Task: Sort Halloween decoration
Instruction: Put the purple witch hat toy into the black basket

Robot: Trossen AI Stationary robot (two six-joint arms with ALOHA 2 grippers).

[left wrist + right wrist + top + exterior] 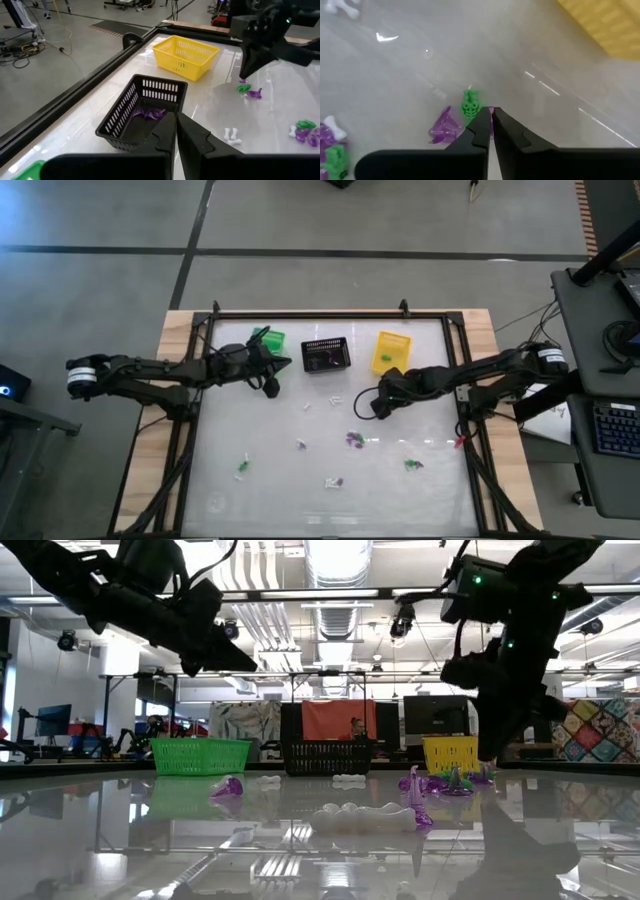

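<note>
The right gripper [491, 116] hangs low over the table [270, 470] just in front of the yellow basket [391, 351], its fingers pressed together with a purple trinket caught between them; a green skeleton trinket [469, 103] and another purple trinket [445, 127] lie right at its tips. The left gripper [176, 120] is also closed but empty, raised above the table near the black basket [141, 112] and beside the green basket [267, 339]. The three baskets stand in a row along the far edge, green, black, then yellow. A few purple pieces [148, 113] lie inside the black basket. The rest of the Halloween decoration [353, 440] is scattered loose over the middle and near part of the table: white bones [334, 398], purple bits and green bits, several of them close together.
</note>
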